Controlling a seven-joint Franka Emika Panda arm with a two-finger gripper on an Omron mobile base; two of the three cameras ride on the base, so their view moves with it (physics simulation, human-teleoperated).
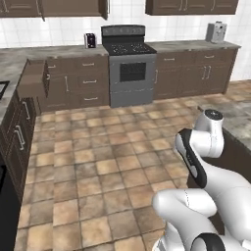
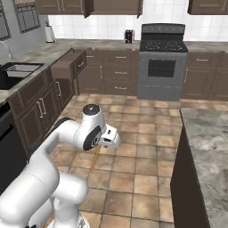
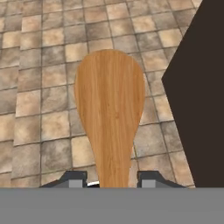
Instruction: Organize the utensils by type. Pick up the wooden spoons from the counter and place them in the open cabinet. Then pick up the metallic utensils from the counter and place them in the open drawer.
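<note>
1. Wooden spoon sits between the two dark fingertips of the pincer, its handle running down between them and its broad oval bowl reaching out past the tips.
2. The pincer is partly closed, its tips pressed to either side of the spoon's handle, so it has hold of the spoon.
3. Seen from the right base camera, the pincer hangs over the tiled floor, and the spoon shows as a thin orange-brown stick slanting down below it.
4. Beyond the spoon's bowl in the hand camera lies the tiled floor; to one side of the bowl stands a dark brown cabinet side.
5. The open drawer is well apart from the pincer, pulled out from the dark base cabinets across the floor; in the left base camera the drawer juts out near the corner.
6. The stone surface lies near the pincer, to the right in the right base camera.
7. Far ahead of the pincer stands a stove, with wall cabinets high above the far surface.
8. A sink sits in the surface well off to the pincer's left.
</note>
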